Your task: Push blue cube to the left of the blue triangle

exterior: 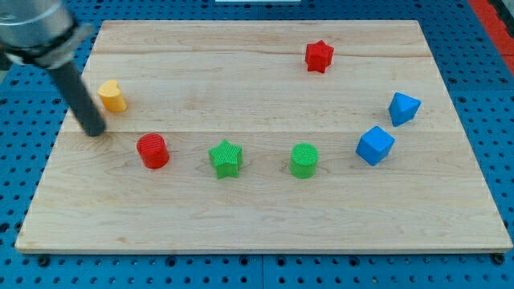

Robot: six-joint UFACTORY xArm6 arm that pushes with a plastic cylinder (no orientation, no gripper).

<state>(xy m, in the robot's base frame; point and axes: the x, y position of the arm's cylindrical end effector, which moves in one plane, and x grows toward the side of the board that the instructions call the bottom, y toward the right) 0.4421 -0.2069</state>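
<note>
While moving at the view's left: my tip (95, 132) is close to the table (257, 229), just beside yellow block (112, 95), up-left of red cylinder (152, 151).
Blue cube (375, 145): view's right, just below-left of blue triangle (404, 108), near but apart.
Why: cube sits diagonal, not level left; likely needs a nudge up/left.
Fingers: none, bare rod, holds nothing.
Others: green star (226, 158), green cylinder (304, 160), red star (319, 56).

Nothing readable is showing anywhere from where I am standing. The wooden board (265, 217) is carrying no print, the coloured blocks are bearing no letters or numbers, and the blue pegboard (16, 201) around it is showing no label or sign.
</note>
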